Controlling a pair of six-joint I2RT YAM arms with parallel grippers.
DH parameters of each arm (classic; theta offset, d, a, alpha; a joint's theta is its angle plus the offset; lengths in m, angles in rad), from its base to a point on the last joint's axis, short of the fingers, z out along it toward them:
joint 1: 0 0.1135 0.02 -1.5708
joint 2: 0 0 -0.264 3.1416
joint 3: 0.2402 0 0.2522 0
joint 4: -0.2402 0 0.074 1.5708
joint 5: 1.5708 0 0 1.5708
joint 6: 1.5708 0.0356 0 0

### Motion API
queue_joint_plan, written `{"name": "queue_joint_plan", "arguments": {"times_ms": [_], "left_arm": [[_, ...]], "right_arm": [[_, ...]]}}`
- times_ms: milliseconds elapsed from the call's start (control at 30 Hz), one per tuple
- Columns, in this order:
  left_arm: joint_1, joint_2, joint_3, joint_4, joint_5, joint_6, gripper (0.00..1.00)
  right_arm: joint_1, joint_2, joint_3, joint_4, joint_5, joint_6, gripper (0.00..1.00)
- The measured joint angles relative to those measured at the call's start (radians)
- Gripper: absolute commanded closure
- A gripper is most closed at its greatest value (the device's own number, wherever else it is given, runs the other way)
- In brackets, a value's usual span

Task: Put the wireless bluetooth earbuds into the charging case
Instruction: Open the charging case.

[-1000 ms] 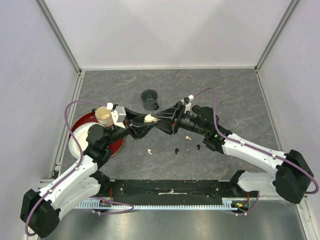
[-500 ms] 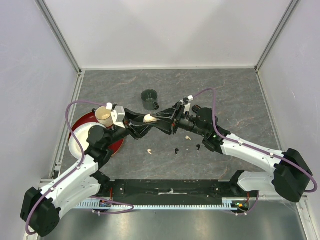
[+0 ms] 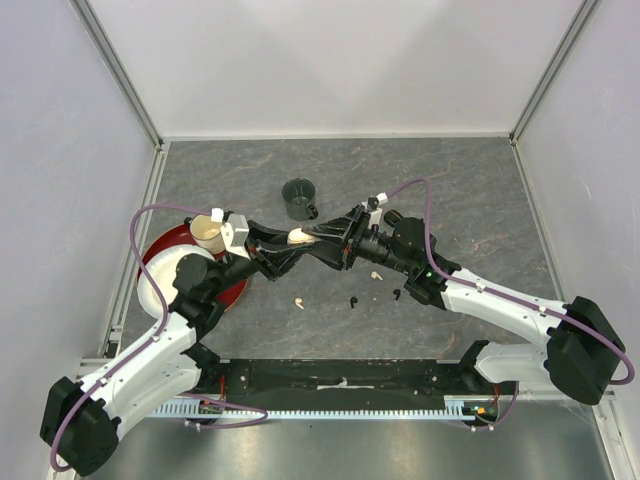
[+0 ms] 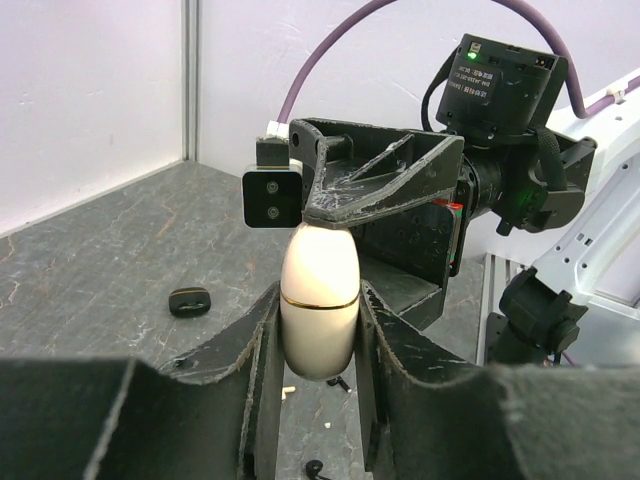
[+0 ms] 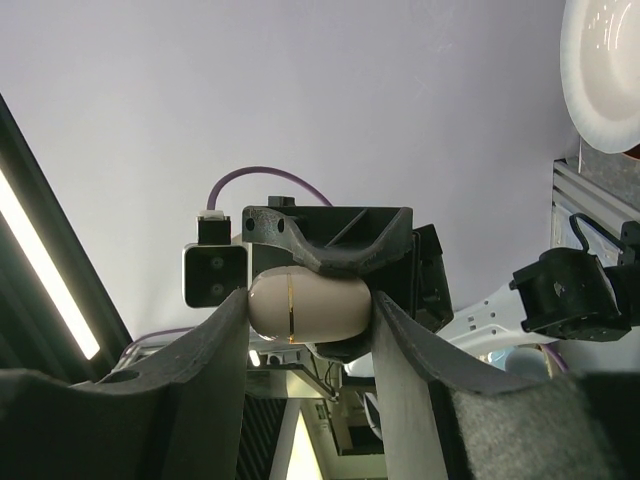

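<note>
From overhead, two cream earbuds (image 3: 299,302) and two black earbuds (image 3: 353,301) lie loose on the table (image 3: 480,200), clear of both jaws. The wrist views show more: the left gripper (image 4: 318,312) and right gripper (image 5: 308,312) both pinch the cream charging case (image 4: 320,300) aloft, one at each end.

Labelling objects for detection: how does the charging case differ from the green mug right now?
The charging case is cream, egg-shaped and closed; the mug is dark green and open-topped. The case is held off the table between the left gripper and right gripper; the mug stands upright on the table, untouched. Both are rounded.
</note>
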Motion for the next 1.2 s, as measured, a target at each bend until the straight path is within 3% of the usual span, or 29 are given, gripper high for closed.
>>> {"name": "queue_joint_plan", "arguments": {"times_ms": [300, 600, 733, 833, 1200], "left_arm": [[0.0, 0.0, 0.0, 0.001, -0.002, 0.0, 0.58], [0.0, 0.0, 0.0, 0.008, -0.008, -0.002, 0.62], [-0.001, 0.004, -0.002, 0.02, -0.007, -0.004, 0.9], [-0.002, 0.005, -0.006, 0.034, -0.008, -0.006, 0.97], [-0.003, -0.012, -0.076, 0.116, -0.055, -0.007, 0.98]], "right_arm": [[0.002, 0.0, 0.0, 0.0, 0.003, 0.0, 0.86], [0.005, 0.0, -0.001, 0.0, 0.008, 0.001, 0.85], [0.005, 0.0, -0.001, 0.003, 0.01, 0.005, 0.84], [0.005, 0.0, -0.002, 0.006, 0.01, 0.006, 0.71], [0.006, 0.002, -0.009, 0.006, 0.003, -0.044, 0.11]]}}
